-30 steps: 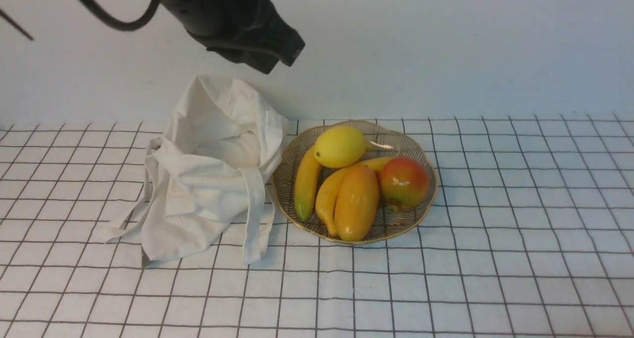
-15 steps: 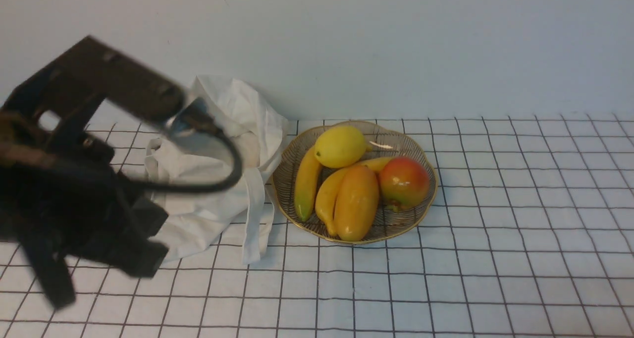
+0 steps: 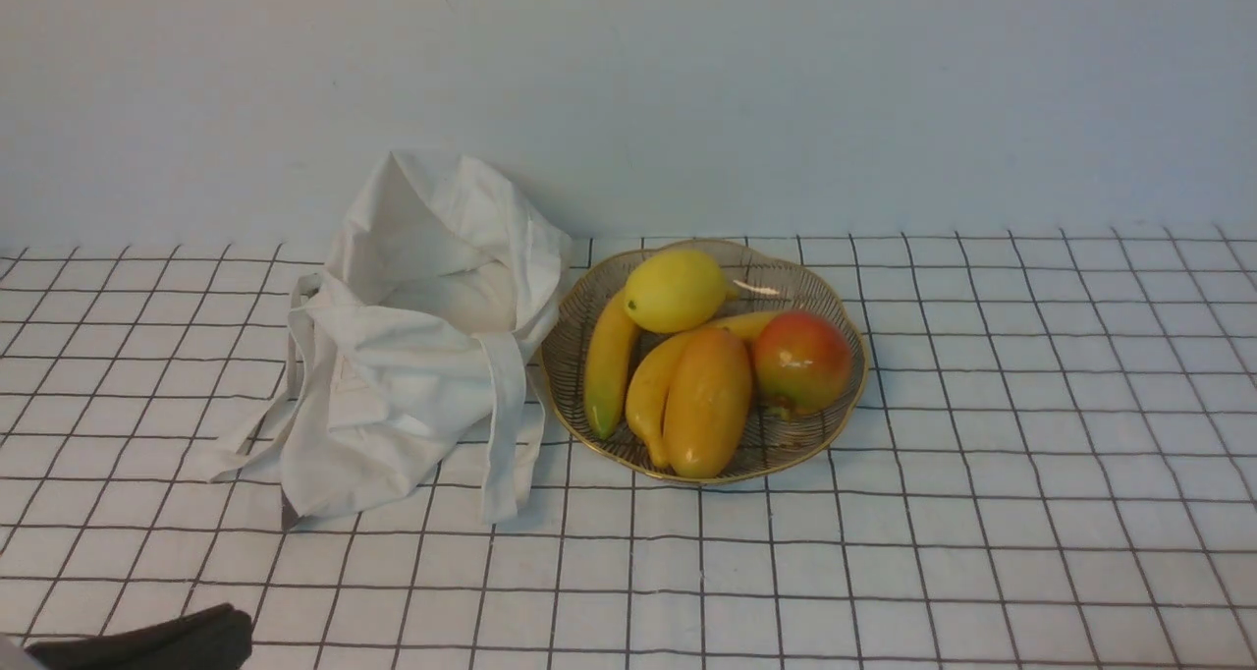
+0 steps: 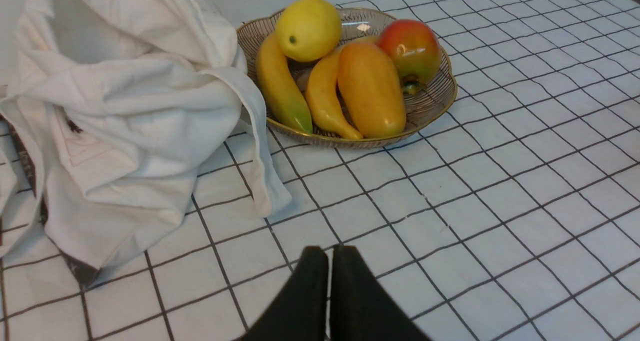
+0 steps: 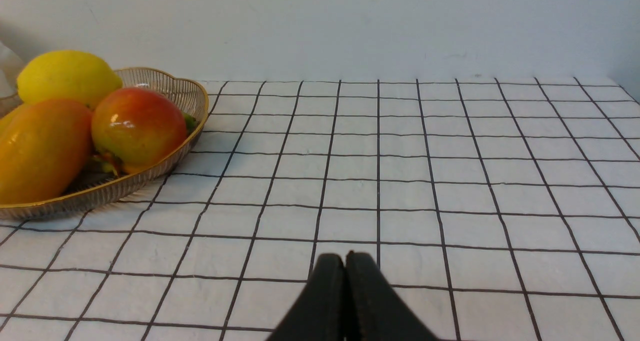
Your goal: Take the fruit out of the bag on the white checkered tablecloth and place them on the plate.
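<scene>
From the front view, the glossy orange-yellow oblong mango (image 3: 707, 402) lies in the round basket-like plate with the scalloped gold rim (image 3: 786, 277), at its near edge. It is packed against two yellow bananas (image 3: 628, 375), with a round yellow lemon (image 3: 676, 290) behind them and a red-green round fruit (image 3: 801, 361) on the far side from the bag. The soft off-white cloth tote bag (image 3: 412, 356) slumps just beside the plate on the white checkered tablecloth (image 3: 982, 513), and one flat handle trails past the plate's edge.

In the left wrist view, my left gripper (image 4: 329, 253) is clenched on nothing, fingers pressed together, well short of the plate. The bag's mouth folds over itself, so I cannot tell whether anything remains inside.

In the right wrist view, my right gripper (image 5: 345, 260) is likewise closed and empty, apart from the plate on its bag-free side.

I judge the placing done. To finish well, I would keep both arms low and away from the plate, avoid snagging that handle, and check the bag's inside before calling it finished.
</scene>
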